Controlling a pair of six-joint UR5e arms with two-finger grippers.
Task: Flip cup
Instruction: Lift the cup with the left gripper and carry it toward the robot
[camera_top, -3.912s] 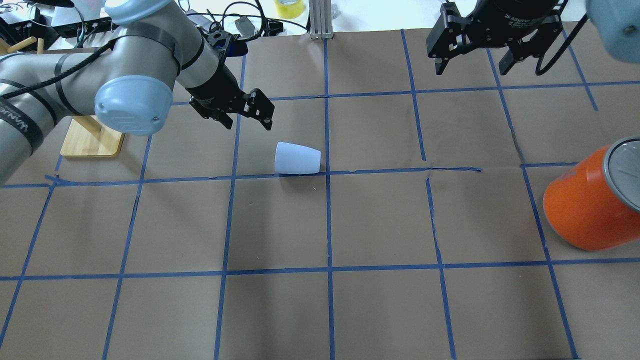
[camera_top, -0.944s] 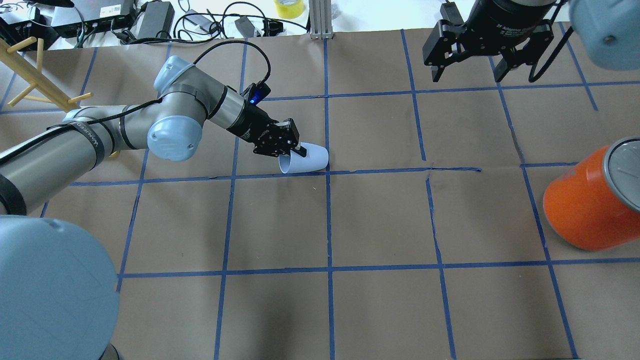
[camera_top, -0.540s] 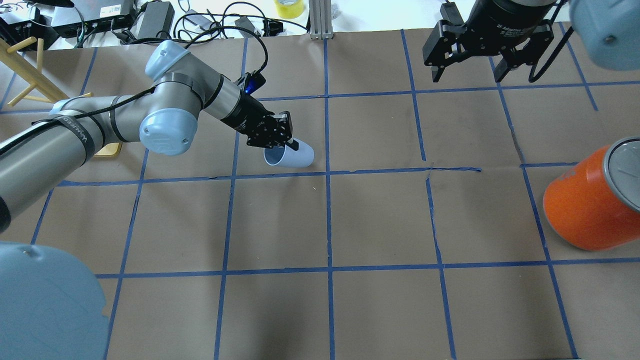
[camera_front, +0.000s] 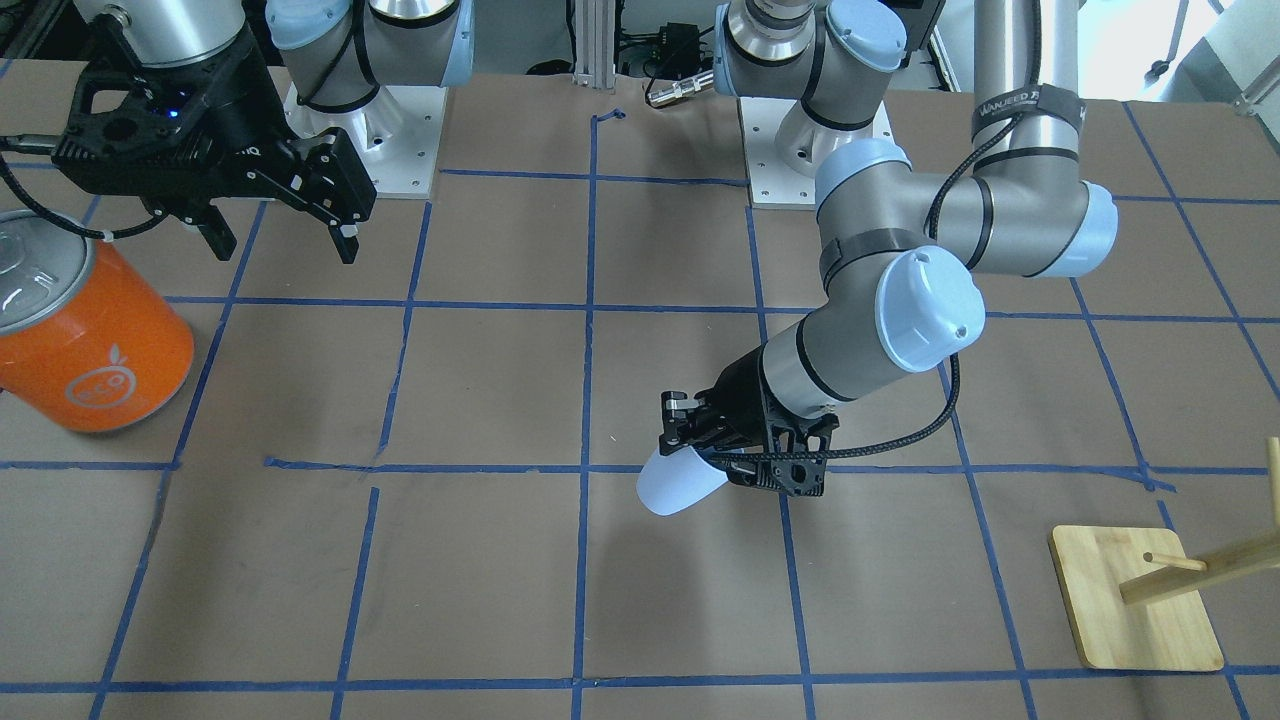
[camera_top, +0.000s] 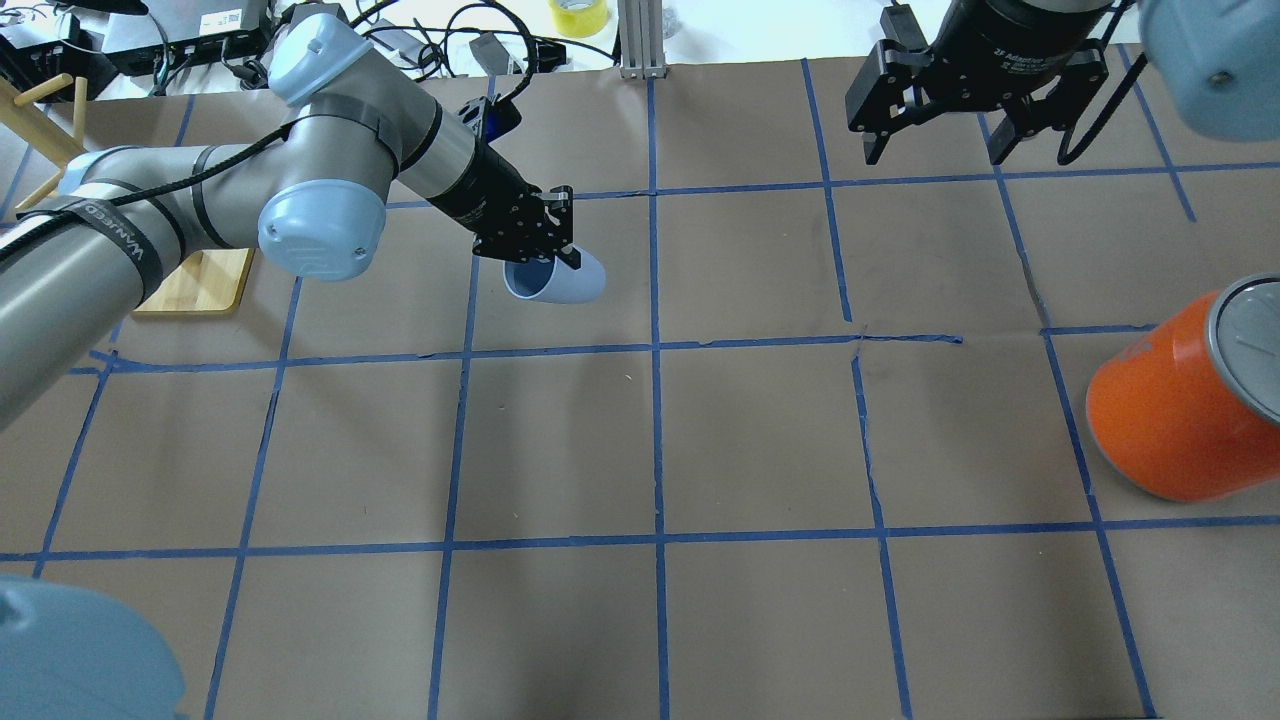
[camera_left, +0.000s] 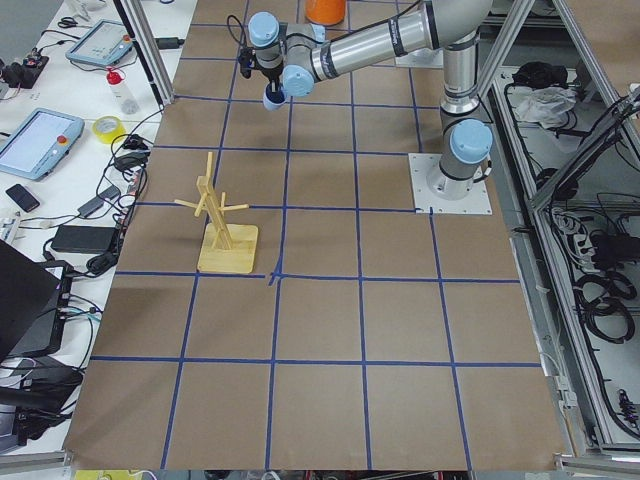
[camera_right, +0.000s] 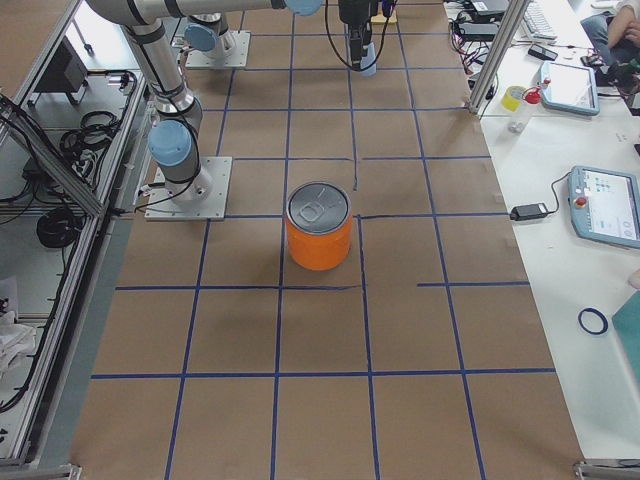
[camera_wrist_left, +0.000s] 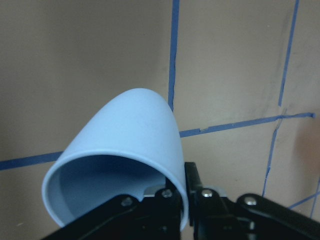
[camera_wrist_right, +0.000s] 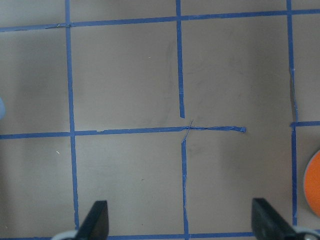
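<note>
Closest in, we see the left gripper (camera_wrist_left: 182, 197) clamped on the rim of the cup (camera_wrist_left: 127, 135). Its fingers (camera_wrist_left: 220, 212) pinch the wall at the mouth, one inside and one outside, so the whole body of the cup juts out beyond the tips. The cup hangs clear of the table (camera_top: 760, 440), over a square just to the robot's left of the middle tape line, and its shadow lies apart from it on the brown paper. Its long axis runs close to level, a little tilted. The open blue-grey mouth faces the gripper and the robot's left, and the narrow closed base points toward the robot's right.

Up the left arm (camera_front: 1025, 110) we read WANJEED on a dark band. Farther out on that side a wooden stand (camera_front: 1135, 600) sits on the paper, well apart from the cup.

Across the table the right gripper (camera_top: 934, 150) hangs above the paper with its jaws spread wide. White print on its body begins "2F"; the rest is too small for us to read. Farther to that side the orange can (camera_top: 1170, 410) stands upright, silver top up, with a pale fruit-outline logo whose letters we cannot make out. Beyond the table's far edge a roll of yellow tape (camera_top: 578, 15) lies among cables.
</note>
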